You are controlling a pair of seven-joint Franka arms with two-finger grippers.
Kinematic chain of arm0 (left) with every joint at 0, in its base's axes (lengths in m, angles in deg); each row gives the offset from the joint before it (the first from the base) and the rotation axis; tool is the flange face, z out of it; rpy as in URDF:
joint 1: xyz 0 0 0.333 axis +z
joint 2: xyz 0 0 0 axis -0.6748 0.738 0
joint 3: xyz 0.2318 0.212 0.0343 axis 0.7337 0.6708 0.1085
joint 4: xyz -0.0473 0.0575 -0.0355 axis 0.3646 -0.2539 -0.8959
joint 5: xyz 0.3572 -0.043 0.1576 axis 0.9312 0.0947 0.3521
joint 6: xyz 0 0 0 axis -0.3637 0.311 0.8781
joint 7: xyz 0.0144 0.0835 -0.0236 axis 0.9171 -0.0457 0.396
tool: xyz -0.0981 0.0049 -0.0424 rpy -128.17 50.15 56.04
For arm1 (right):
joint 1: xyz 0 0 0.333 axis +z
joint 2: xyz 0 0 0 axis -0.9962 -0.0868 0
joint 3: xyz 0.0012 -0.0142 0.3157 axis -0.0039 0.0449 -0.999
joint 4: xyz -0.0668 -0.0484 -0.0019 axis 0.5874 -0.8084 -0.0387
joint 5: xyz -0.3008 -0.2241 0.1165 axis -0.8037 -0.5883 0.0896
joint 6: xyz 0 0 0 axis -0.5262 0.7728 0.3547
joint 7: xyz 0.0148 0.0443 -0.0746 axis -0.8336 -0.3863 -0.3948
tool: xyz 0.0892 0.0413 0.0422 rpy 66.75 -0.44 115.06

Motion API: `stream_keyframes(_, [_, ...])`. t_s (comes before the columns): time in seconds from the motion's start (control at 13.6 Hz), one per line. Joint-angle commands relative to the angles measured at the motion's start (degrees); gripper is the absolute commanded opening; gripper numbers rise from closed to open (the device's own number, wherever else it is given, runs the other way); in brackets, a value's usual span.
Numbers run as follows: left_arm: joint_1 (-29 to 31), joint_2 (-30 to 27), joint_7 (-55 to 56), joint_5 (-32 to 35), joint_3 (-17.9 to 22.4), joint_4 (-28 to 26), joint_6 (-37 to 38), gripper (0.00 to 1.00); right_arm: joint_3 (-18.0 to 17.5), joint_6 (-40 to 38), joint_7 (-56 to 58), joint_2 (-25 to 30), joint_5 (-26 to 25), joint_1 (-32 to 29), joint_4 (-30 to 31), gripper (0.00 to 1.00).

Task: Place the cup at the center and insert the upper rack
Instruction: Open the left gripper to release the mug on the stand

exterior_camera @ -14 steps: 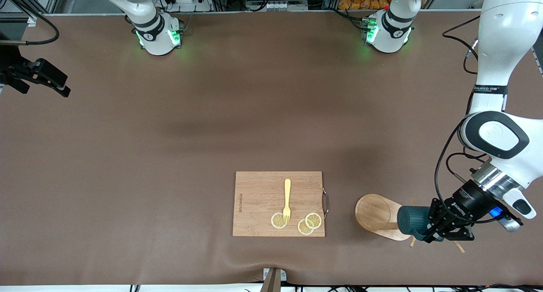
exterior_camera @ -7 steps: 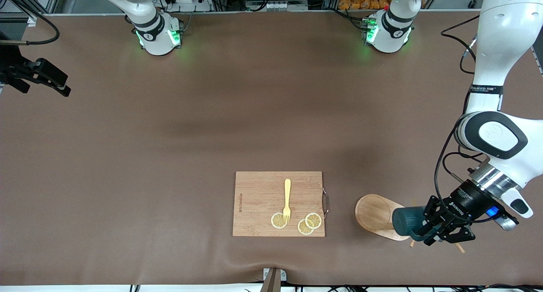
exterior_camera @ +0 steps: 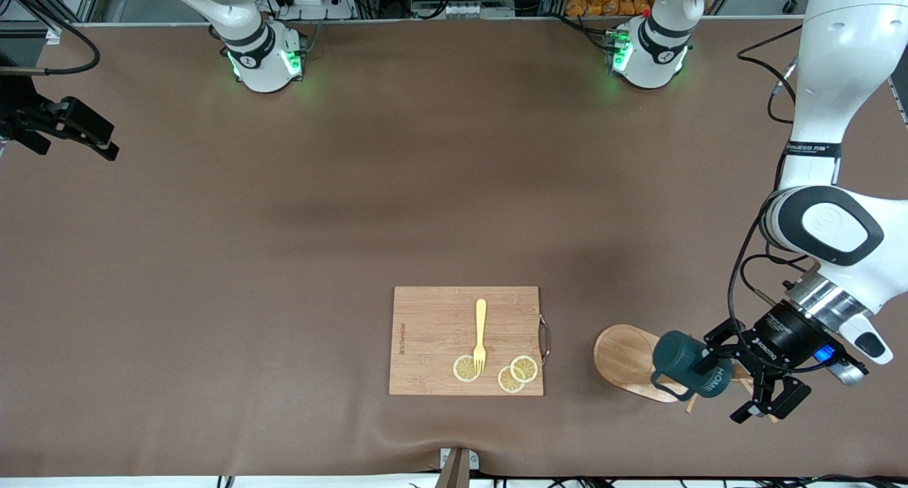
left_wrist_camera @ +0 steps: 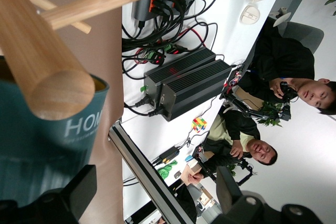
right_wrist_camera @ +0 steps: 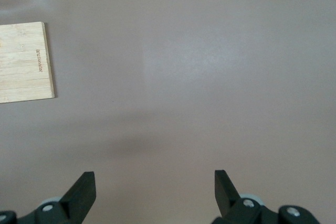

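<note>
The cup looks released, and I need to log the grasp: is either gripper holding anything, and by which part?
Nothing is held. The left gripper stands open beside the cup on the upper rack; the right gripper waits open.

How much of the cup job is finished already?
Looks done: the cup rests against the pole of the upper rack, and nothing grips it. In hand: nothing. The left gripper is open beside the cup, and the right gripper waits open over the table. Left: the cup is at the left arm's end, not the middle, but with it already on the rack that part seems done.
</note>
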Motion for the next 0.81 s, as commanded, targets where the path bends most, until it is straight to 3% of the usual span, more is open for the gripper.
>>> stream_keyframes(0.0, [0.4,-2.8,-0.3,-0.5,0.0,-1.2,-0.1,1.00,0.1,-0.7,-0.3,0.7,-0.9,0.2,0.1,1.00])
stream_keyframes(0.29, [-0.3,-8.4,0.1,8.0,0.2,-5.9,0.1,1.00,0.1,-0.7,-0.3,0.8,-0.9,0.2,0.2,1.00])
stream_keyframes(0.51, [-0.3,-13.2,0.4,20.4,-0.3,-10.6,1.6,1.00,0.2,-1.1,-0.3,0.7,-0.9,0.2,0.2,1.00])
stream_keyframes(0.73, [0.1,-16.1,0.5,32.6,-0.2,-11.3,9.8,1.00,0.2,-1.1,-0.3,0.7,-1.0,0.2,0.2,1.00])
